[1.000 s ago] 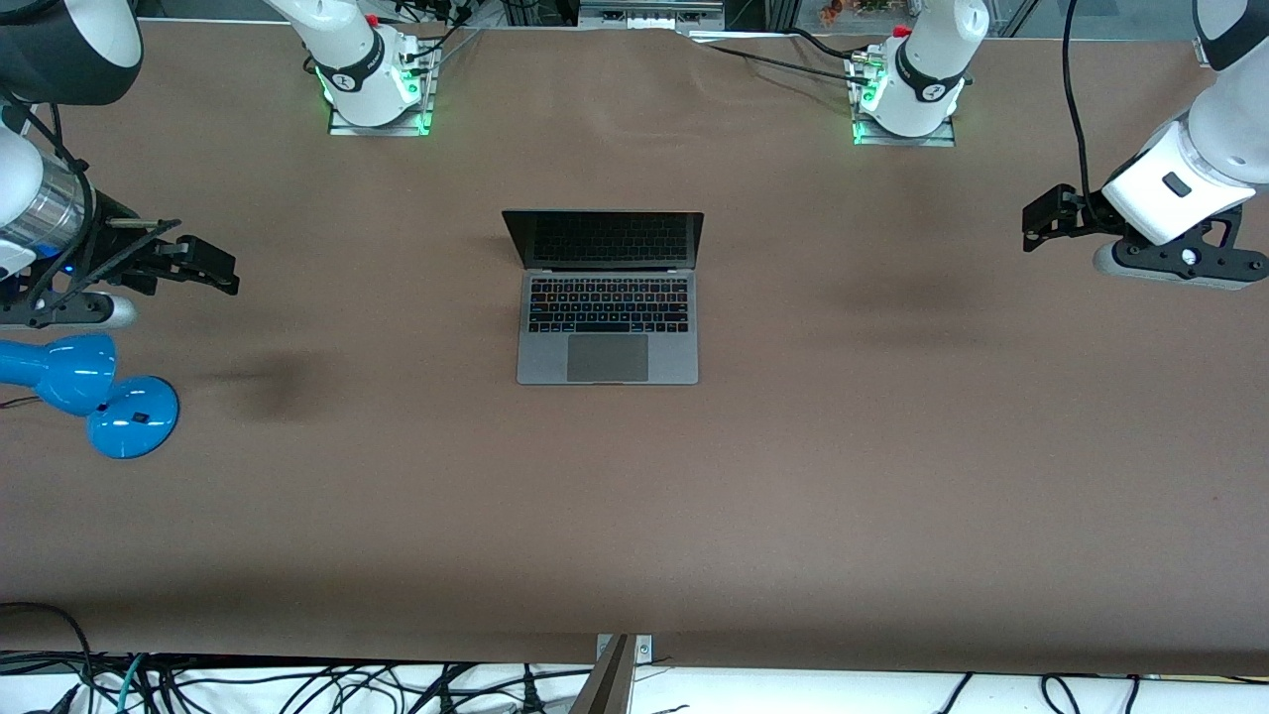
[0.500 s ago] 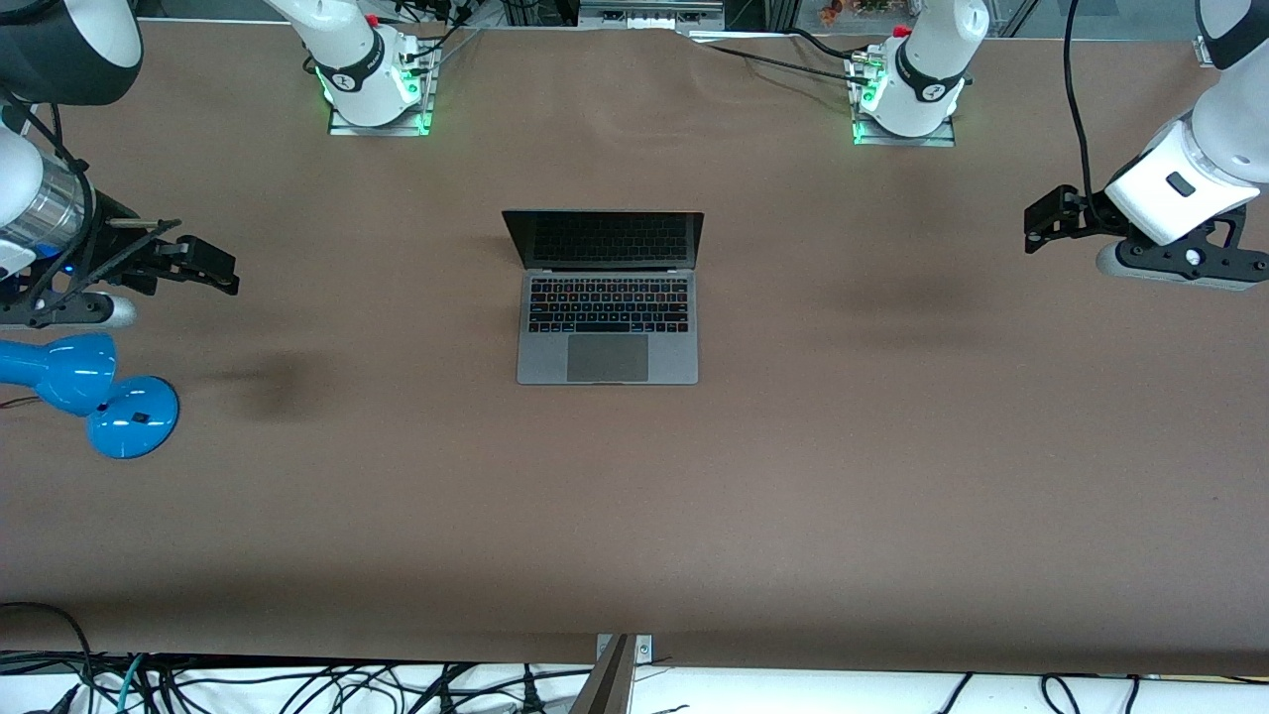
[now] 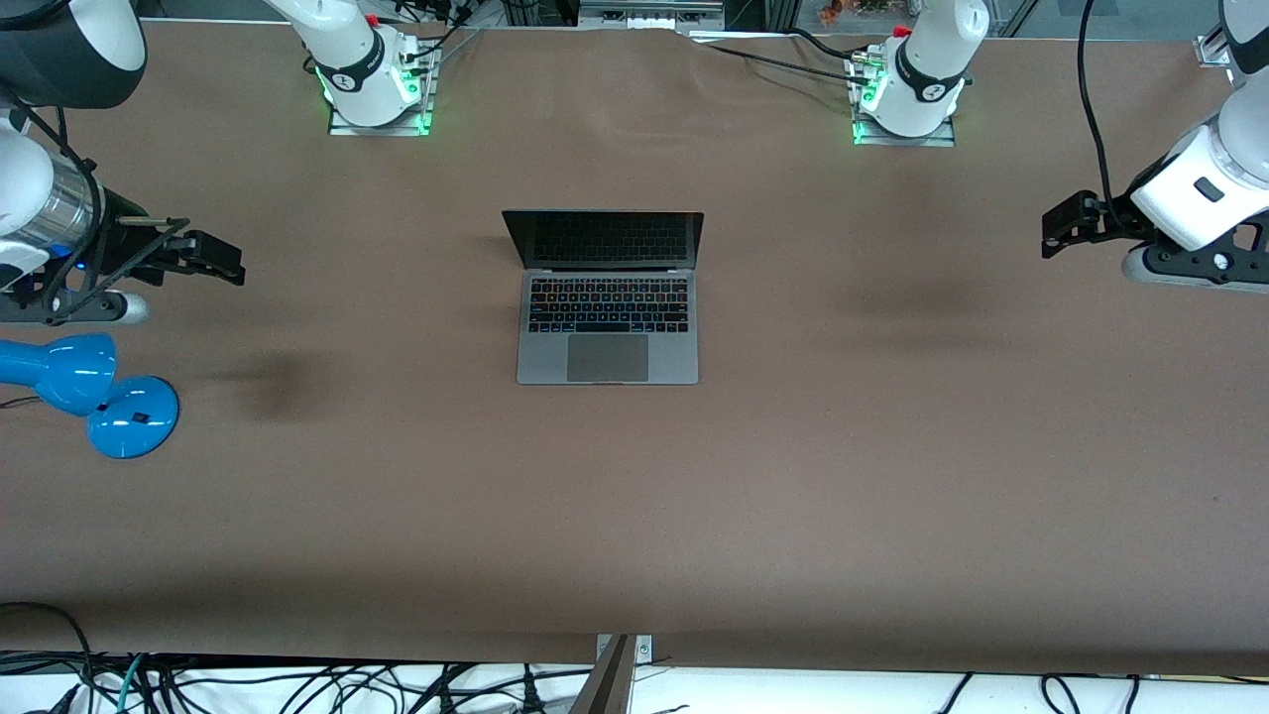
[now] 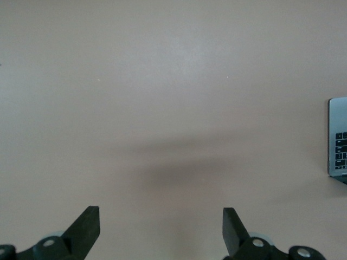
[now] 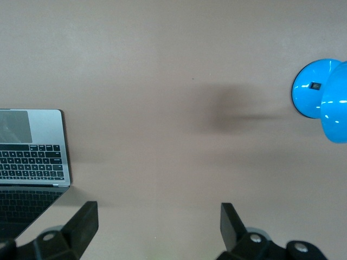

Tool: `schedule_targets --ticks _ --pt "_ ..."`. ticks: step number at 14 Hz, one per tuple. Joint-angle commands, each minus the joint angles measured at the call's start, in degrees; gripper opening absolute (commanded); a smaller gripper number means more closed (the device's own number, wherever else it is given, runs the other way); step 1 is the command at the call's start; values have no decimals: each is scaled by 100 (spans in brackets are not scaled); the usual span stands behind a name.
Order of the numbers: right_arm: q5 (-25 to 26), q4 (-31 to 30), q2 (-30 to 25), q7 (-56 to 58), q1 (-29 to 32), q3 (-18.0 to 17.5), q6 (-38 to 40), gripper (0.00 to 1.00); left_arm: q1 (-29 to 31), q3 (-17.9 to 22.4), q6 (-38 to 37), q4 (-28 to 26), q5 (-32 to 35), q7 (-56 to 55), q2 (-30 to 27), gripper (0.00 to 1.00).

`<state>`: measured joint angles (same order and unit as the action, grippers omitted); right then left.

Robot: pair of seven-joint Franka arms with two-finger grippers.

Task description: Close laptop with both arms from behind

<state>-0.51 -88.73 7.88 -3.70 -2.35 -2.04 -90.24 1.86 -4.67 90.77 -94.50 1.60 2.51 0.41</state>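
The laptop sits open at mid-counter, screen up and tilted toward the arm bases, keyboard facing the front camera. Left gripper hangs in the air over the left arm's end of the counter, jaws wide, holding nothing. Right gripper hangs over the right arm's end, also wide and empty, well apart from the laptop. A blue lamp lies on the counter near the right gripper.
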Motion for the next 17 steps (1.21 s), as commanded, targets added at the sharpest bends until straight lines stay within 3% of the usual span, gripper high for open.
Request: schedule_targets --ticks 1,6,9,13,17 --pt "-98 -135 -85 -61 59 -164 50 100 25 -70 -155 379 86 -40 83 100" --pt "-89 -197 -85 35 59 -287 50 100 34 -78 -446 388 25 12 65 100" --pt "-89 -206 -6 -96 59 -700 50 100 25 -96 -770 379 7 -14 56 100" --pt "-98 -188 187 -114 51 -1209 -11 100 -45 -105 -920 371 -616 -197 56 100" --pt "-211 -188 319 -788 33 -1798 -64 100 -54 -640 -938 222 -678 -1005 82 100"
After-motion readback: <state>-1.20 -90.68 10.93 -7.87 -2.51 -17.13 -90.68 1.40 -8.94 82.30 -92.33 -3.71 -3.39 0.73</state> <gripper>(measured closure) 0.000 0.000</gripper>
